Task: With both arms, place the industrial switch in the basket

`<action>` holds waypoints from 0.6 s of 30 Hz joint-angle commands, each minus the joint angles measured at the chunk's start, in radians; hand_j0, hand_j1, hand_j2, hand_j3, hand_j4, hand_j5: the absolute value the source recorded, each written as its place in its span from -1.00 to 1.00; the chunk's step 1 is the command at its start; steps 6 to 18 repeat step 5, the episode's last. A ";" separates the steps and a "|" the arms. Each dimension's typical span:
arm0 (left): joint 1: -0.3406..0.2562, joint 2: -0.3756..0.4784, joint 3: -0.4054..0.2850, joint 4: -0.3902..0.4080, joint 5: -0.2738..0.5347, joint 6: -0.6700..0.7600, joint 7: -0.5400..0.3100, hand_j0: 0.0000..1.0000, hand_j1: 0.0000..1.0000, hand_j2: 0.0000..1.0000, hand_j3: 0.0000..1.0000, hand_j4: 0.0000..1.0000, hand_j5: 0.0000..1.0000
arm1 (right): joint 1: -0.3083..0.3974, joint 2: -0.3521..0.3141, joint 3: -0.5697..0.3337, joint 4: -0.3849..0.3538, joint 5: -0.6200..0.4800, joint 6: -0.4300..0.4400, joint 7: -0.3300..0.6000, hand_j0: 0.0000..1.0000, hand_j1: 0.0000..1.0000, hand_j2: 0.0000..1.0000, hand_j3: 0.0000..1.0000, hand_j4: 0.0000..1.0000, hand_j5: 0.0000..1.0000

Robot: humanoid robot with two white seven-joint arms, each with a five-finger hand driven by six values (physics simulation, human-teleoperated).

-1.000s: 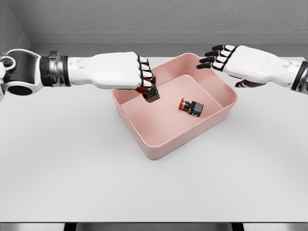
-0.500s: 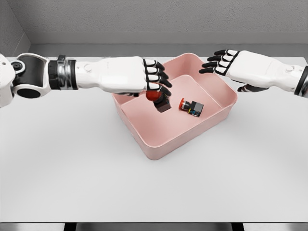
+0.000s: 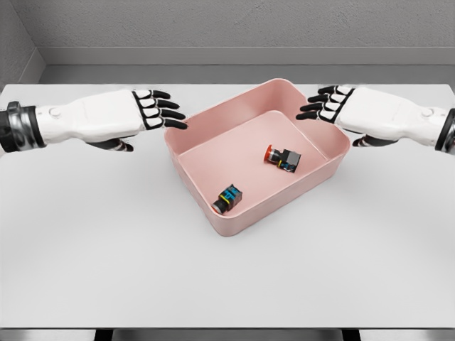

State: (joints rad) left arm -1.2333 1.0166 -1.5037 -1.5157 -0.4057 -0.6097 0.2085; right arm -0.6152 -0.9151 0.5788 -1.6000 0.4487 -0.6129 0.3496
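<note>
Two switches lay in the pink basket, both hands empty.
One switch sat near the basket's front corner, against the wall; the other switch, showing a red button, lay near the middle of the floor, well apart from the first. The left hand hovered just left of the basket, fingers spread and holding nothing. The right hand hovered at the right rim, fingers likewise spread. All stood on a white table.
</note>
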 commanded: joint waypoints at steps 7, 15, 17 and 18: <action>0.026 0.102 0.000 0.000 0.010 -0.001 0.000 1.00 1.00 1.00 1.00 1.00 1.00 | 0.037 -0.030 -0.037 -0.024 -0.007 0.002 0.002 1.00 1.00 1.00 1.00 1.00 1.00; 0.026 0.102 0.000 0.000 0.010 -0.001 0.000 1.00 1.00 1.00 1.00 1.00 1.00 | 0.037 -0.030 -0.037 -0.024 -0.007 0.002 0.002 1.00 1.00 1.00 1.00 1.00 1.00; 0.026 0.102 0.000 0.000 0.010 -0.001 0.000 1.00 1.00 1.00 1.00 1.00 1.00 | 0.037 -0.030 -0.037 -0.024 -0.007 0.002 0.002 1.00 1.00 1.00 1.00 1.00 1.00; 0.026 0.102 0.000 0.000 0.010 -0.001 0.000 1.00 1.00 1.00 1.00 1.00 1.00 | 0.037 -0.030 -0.037 -0.024 -0.007 0.002 0.002 1.00 1.00 1.00 1.00 1.00 1.00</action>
